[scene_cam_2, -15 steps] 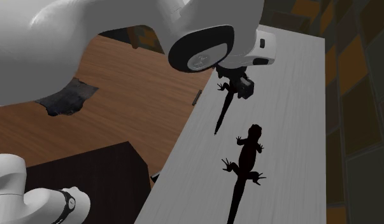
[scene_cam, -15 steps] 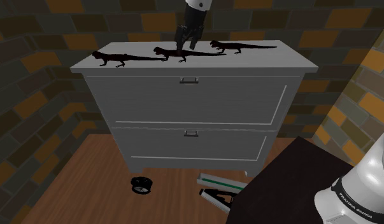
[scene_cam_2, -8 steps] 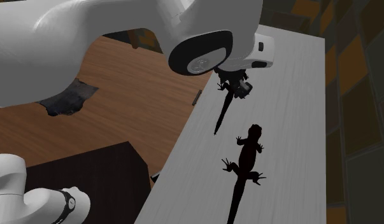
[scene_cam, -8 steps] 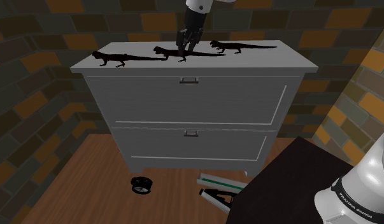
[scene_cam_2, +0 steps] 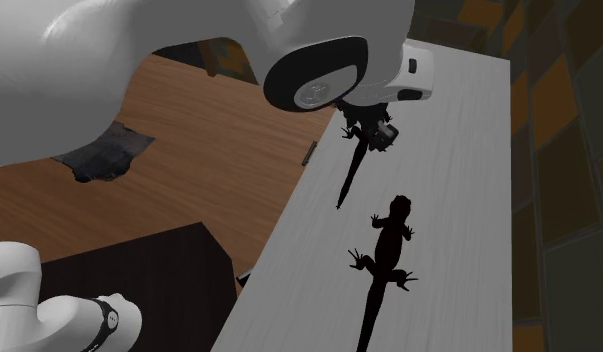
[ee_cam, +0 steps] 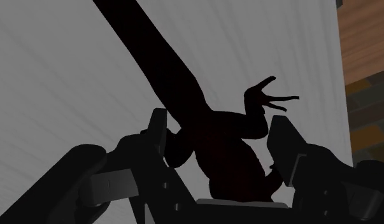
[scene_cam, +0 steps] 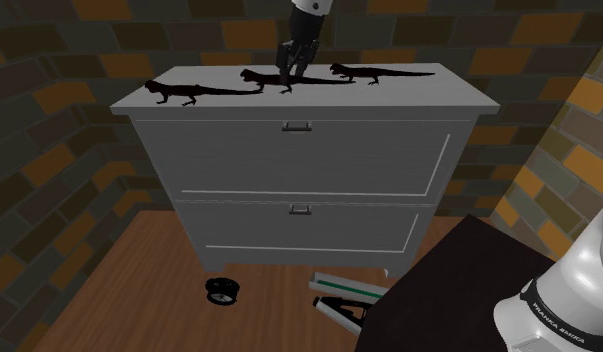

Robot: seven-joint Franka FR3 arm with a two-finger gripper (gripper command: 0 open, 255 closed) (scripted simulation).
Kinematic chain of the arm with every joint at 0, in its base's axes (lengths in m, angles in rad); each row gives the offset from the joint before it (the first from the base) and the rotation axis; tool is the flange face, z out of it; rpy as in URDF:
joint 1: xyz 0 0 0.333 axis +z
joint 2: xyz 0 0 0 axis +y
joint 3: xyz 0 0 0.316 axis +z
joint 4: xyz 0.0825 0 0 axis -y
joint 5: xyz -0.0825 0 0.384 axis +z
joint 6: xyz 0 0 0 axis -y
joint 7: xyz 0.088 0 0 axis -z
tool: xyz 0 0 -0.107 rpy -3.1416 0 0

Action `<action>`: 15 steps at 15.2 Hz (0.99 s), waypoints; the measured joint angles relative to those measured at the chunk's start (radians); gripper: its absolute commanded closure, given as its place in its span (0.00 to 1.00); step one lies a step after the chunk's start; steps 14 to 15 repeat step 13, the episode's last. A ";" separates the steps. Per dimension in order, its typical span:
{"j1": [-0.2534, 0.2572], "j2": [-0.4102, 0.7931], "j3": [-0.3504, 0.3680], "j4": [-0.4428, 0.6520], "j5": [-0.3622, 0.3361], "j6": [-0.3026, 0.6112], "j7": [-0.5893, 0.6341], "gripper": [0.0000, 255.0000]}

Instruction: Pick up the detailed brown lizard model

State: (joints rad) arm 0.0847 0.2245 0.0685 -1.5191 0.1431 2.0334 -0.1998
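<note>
Three black lizard models sit in a row on top of the grey dresser (scene_cam: 444, 90), across the upper part of the shoulder frame. At upper left, the left lizard (scene_cam: 179, 92), untouched. Upper centre, the middle lizard (scene_cam: 257, 78), which I take as my target. The tool (scene_cam: 289, 78) stands on its rear half, right where the tail starts. Just right of that, the right lizard (scene_cam: 367, 72), lying apart. In the wrist frame the fingers (ee_cam: 157, 130) stand open on either side of the body by the hind legs. I read the tool as open around the middle lizard, not yet clamped on it, with a gap on the side by the splayed foot. Judgement: light, rigid, smooth; thin tail and toes likely fragile. Hold the thick trunk, never the tail, since the long tail may tip it.
</note>
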 measured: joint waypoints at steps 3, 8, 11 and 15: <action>-0.002 0.002 -0.001 0.041 -0.001 -0.039 0.002 1.00; -0.001 0.017 -0.002 0.128 -0.007 -0.111 0.014 1.00; 0.000 0.027 -0.001 0.180 -0.010 -0.152 0.022 1.00; -0.001 0.029 -0.002 0.207 -0.010 -0.177 0.023 1.00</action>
